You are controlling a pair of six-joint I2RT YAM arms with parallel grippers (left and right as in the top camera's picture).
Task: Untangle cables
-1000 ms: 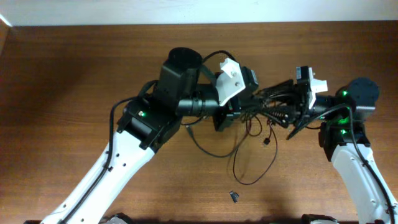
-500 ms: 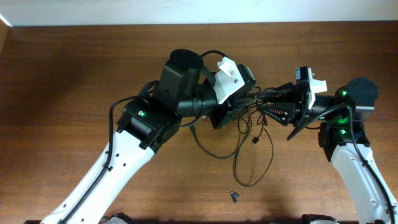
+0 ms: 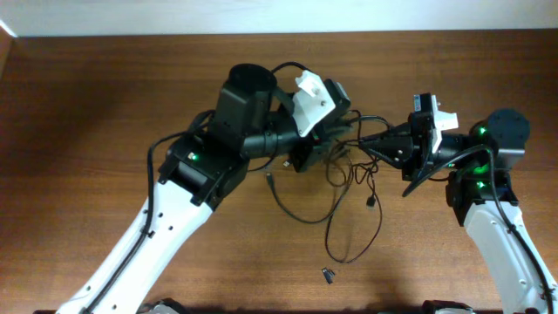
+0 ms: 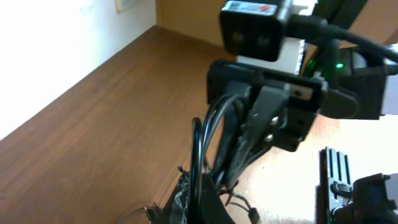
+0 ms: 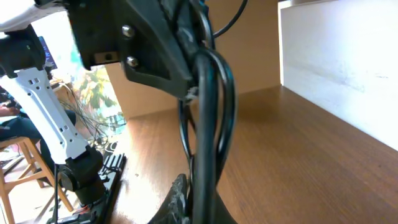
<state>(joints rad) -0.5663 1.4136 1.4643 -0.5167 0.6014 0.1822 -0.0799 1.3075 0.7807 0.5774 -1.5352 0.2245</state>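
The cables (image 3: 350, 146) are thin black cords bunched in the air between my two grippers. Their loose loops (image 3: 356, 228) trail down onto the wood table. My left gripper (image 3: 319, 146) is shut on the left side of the bunch. The right gripper (image 3: 377, 145) is shut on the right side, a short way off. In the left wrist view the cables (image 4: 200, 158) rise from my left gripper (image 4: 200, 200) toward the right gripper's fingers (image 4: 264, 121). In the right wrist view the cables (image 5: 208, 124) run up from my right gripper (image 5: 203, 200). Small plugs (image 3: 372, 201) (image 3: 270, 180) lie on the table.
A tiny dark loose piece (image 3: 329, 276) lies near the table's front edge. The table (image 3: 96, 105) is brown wood with a white wall along its far edge. Thick black cords run along both arms.
The right gripper has shut on the cables. My left gripper has shifted slightly left and forward with the bunch, and the hanging loops and a plug have moved with it.
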